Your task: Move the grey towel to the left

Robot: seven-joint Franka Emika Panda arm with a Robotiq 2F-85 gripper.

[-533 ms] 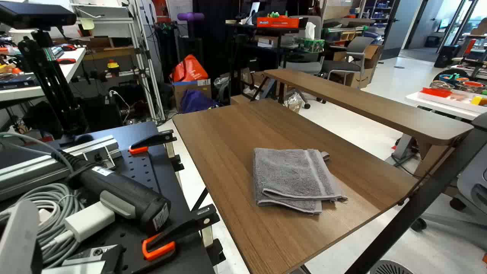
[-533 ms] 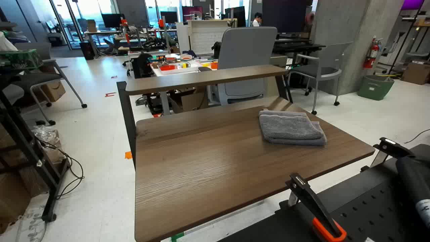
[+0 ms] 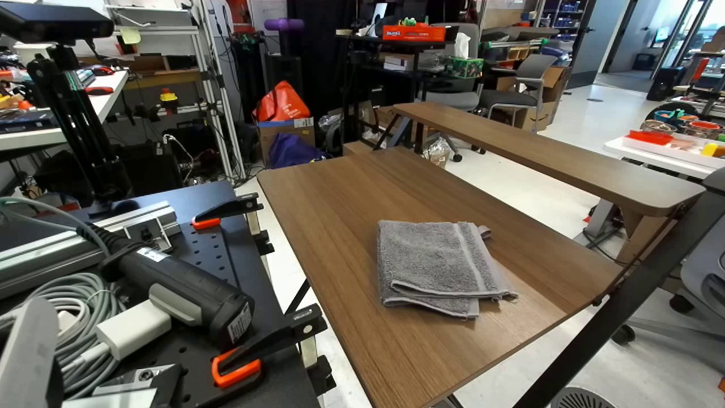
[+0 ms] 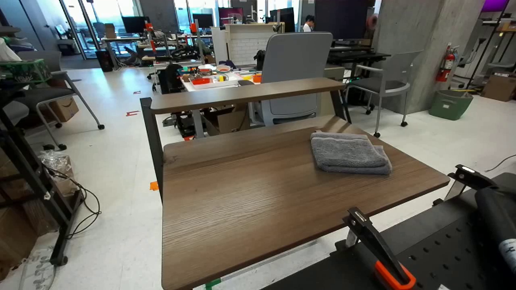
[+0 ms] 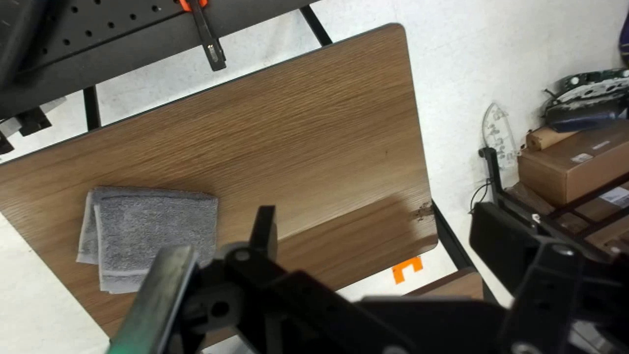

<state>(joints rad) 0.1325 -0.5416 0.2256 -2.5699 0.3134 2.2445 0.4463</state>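
Wrist view: the towel [image 5: 155,228] is seen folded on the table [image 5: 314,128], lower left of the frame. The gripper [image 5: 376,221] is found with jaws spread apart, nothing held. No grasp is made; pickup, leftward transfer and release are judged outstanding.

Grey towel [image 5: 157,228], folded, one corner hidden, lying on a brown wood-grain tabletop [image 5: 319,132]. Black hand [image 5: 376,233], spread wide. Black-and-orange clamp [image 5: 205,34] at the edge of a perforated black board [image 5: 118,10].

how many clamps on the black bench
2 along its edge facing the brown table: in an exterior view, one near clamp, one far clamp. More may be hidden.
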